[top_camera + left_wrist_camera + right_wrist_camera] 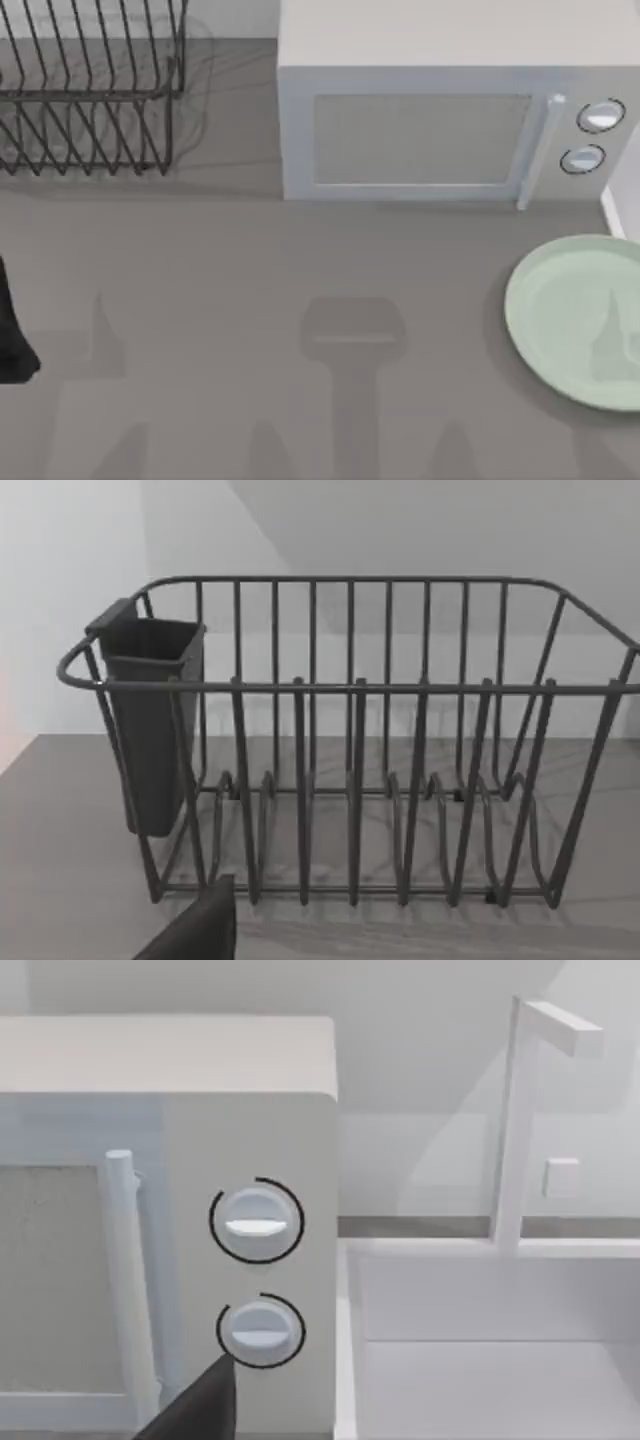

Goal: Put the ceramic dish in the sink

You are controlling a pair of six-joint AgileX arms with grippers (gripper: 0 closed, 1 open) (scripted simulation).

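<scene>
Plate (580,320) flat on the counter (250,300) at the right edge, just in front of the microwave (440,130). Sink (480,1360) beside the microwave, basin open. Rack (90,90) back left. Finger state of both grippers: cannot tell.

grey counter (250,300), white wall (60,580)

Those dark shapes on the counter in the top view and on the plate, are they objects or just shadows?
Top view: flat grey shadows on the counter, no objects; one soft streak falls across the ceramic dish, which is cut off at the frame's right edge. Left wrist view: the dish rack is evenly lit. Right wrist view: a faint tap shadow behind the sink.
</scene>
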